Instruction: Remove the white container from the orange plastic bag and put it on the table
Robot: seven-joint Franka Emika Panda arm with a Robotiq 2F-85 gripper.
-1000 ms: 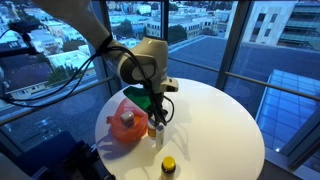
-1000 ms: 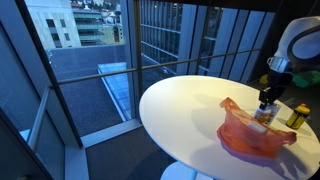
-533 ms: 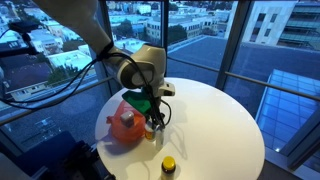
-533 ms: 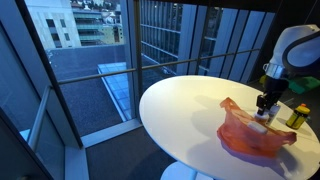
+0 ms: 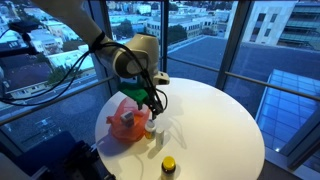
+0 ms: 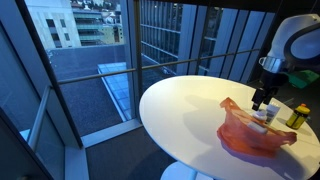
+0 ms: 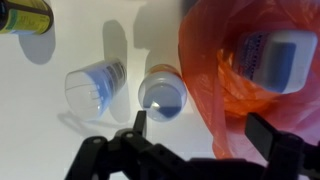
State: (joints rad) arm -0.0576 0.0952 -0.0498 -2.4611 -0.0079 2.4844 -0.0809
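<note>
The orange plastic bag [image 5: 120, 128] [image 6: 255, 137] [image 7: 215, 70] lies crumpled on the white round table [image 5: 215, 120] [image 6: 185, 110]. The white container [image 7: 272, 58] [image 5: 126, 117], cream with a blue label, rests inside the bag. My gripper [image 5: 152, 100] [image 6: 262, 98] [image 7: 205, 130] hovers open just above the bag's edge, with nothing between its fingers. One fingertip [image 7: 140, 125] hangs over bare table and the other over the bag's plastic.
A slim pale bottle [image 5: 150, 128] [image 7: 163, 92] stands on the table right beside the bag, under my gripper. A clear, blue-labelled shape [image 7: 95, 85] sits next to it. A dark yellow-topped jar [image 5: 168, 164] [image 6: 297, 115] [image 7: 25, 15] stands nearer the table's edge. Glass walls surround the table.
My gripper was partly open low at the slim bottle; it has opened and risen, leaving the bottle standing beside the bag.
</note>
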